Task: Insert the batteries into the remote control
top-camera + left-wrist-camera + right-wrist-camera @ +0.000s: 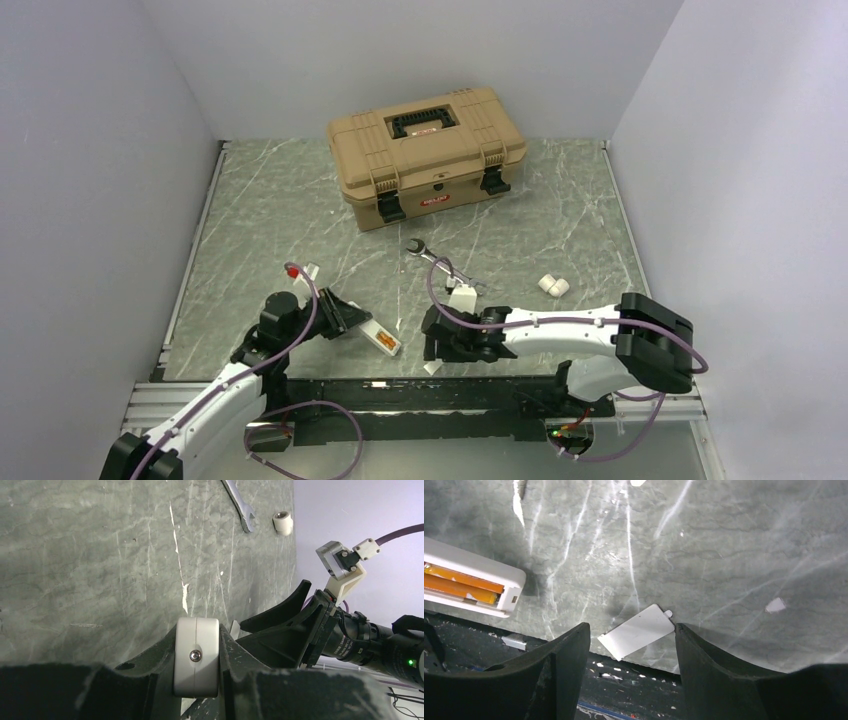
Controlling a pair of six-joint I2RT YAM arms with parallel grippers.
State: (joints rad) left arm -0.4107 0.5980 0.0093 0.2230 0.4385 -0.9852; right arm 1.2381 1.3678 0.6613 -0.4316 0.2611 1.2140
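Note:
The white remote control (384, 340) lies tilted near the table's front edge, its orange-brown recess facing up. In the right wrist view (469, 582) two orange bars run lengthwise in the recess. My left gripper (345, 315) is shut on one end of the remote, and that end, with a small screw, shows between its fingers (196, 655). My right gripper (437, 345) is open and empty, just right of the remote. Its jaws (631, 626) straddle a flat white battery cover (638, 631) lying at the table's near edge.
A steel wrench (440, 262) lies mid-table behind my right gripper. Two small white cylinders (553, 286) sit to its right. A tan toolbox (425, 152), shut, stands at the back. The black base rail (420, 395) runs just below the table edge.

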